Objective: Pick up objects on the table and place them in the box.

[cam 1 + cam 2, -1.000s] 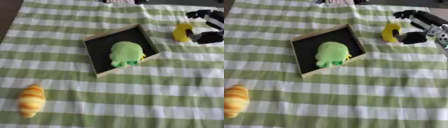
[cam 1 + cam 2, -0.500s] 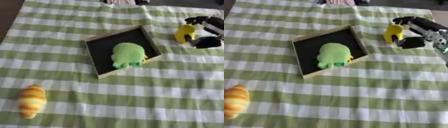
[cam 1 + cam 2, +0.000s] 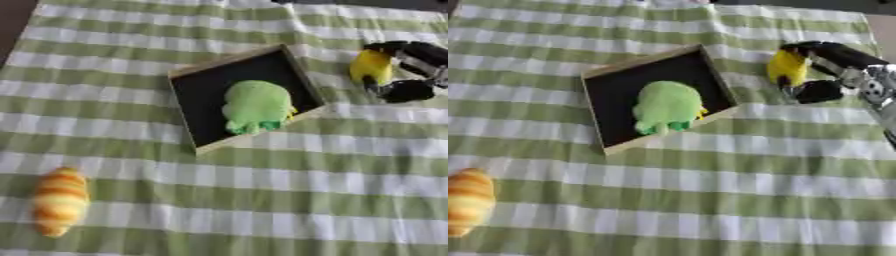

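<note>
The box (image 3: 185, 80) is sitting in the upper middle of the frame with the green plush toy (image 3: 255, 106) already lying inside it, toward its lower right corner, so that's one item we're counting as done. What's changing right now is over at the upper right: we're closing our right hand (image 3: 826, 70) around the yellow object (image 3: 787, 67), and compared with a second ago the fingers are sitting tighter on it, with the dark fingers over its top and right side and the thumb tucked in under its lower right edge. It also looks like the hand and the yellow object are creeping a little closer to the box, though the whole view is shifting too, so we're not swearing by that. We're reading this as the grasp getting locked in, meaning the next bit is probably lifting and carrying it left into the box. Right now the yellow object is lying just beside the box's right wall, apart from it, on the green and white striped cloth (image 3: 262, 200). The orange striped bread-looking thing (image 3: 59, 201) is waiting at the lower left, well apart from everything. Our left hand isn't showing anywhere.
</note>
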`<action>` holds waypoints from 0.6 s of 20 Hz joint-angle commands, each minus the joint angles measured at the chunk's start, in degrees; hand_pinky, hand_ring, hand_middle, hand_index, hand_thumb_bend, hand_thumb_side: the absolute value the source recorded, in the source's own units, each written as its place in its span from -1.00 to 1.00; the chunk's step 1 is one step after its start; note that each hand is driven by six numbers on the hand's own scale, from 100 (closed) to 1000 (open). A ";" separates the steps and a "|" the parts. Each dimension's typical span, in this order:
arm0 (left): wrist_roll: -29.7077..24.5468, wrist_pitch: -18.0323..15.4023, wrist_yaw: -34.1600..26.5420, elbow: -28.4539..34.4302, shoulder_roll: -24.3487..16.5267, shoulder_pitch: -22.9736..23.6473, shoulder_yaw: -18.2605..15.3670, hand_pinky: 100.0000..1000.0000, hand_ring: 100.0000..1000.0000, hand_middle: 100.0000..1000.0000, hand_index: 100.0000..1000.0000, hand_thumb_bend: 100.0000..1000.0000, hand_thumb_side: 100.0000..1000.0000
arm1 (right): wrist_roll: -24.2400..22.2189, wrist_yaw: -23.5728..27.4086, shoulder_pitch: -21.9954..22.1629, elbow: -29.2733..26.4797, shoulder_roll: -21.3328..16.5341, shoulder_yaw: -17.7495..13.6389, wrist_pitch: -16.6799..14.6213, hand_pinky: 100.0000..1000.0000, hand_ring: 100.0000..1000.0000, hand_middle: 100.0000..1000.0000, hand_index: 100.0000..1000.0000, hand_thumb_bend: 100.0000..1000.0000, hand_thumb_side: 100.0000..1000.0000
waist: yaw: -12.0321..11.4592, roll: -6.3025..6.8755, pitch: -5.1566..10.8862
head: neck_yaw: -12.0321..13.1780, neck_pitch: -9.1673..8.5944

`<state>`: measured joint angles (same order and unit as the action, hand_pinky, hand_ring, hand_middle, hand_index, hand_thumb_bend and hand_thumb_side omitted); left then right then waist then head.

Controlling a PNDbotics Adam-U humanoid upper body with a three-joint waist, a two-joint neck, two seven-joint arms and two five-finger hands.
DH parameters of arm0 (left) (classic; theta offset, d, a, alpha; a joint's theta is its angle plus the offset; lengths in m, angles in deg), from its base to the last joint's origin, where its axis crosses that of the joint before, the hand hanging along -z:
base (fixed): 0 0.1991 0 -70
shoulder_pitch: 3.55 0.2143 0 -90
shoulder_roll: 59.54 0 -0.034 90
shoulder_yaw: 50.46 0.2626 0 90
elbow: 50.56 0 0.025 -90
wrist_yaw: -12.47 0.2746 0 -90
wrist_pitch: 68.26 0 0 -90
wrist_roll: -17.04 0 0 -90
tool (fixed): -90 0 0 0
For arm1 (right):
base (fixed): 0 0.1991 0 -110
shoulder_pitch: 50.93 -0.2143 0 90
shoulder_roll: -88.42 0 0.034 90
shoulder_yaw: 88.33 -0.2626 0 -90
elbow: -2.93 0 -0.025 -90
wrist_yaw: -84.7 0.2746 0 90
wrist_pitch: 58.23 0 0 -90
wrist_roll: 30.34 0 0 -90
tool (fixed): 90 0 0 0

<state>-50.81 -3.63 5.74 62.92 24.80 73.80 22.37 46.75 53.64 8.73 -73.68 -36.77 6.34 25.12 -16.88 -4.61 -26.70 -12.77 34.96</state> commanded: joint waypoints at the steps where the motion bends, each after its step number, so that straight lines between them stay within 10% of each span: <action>1: -0.08 -0.02 -0.13 1.11 -0.94 -0.48 -0.49 0.41 0.39 0.29 0.57 -1.00 0.12 | 1.15 -0.79 -0.64 0.48 -1.21 -0.37 1.10 0.73 0.48 0.42 0.83 -1.00 -0.21 | 0.13 0.25 1.01 | -0.14 -0.58; 7: -0.18 0.09 -0.26 1.11 -0.84 -0.36 -0.45 0.41 0.39 0.29 0.57 -1.00 0.13 | 7.98 3.26 -0.78 -1.65 -1.07 0.09 2.17 0.41 0.06 -0.08 0.29 -1.00 -0.58 | 0.41 0.41 1.38 | -0.03 -0.12; 12: -0.29 0.24 -0.31 1.11 -0.95 -0.19 -0.42 0.41 0.39 0.29 0.57 -1.00 0.13 | 14.41 8.23 -0.28 -6.49 -1.98 1.07 0.41 0.42 0.14 -0.16 -0.01 -1.00 -0.75 | 0.94 0.66 2.20 | 0.04 0.57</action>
<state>-50.97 -3.46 5.42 62.92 24.83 73.81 22.37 59.58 60.43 8.87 -78.13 -36.28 7.75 25.89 -15.95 -4.23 -25.98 -12.75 35.30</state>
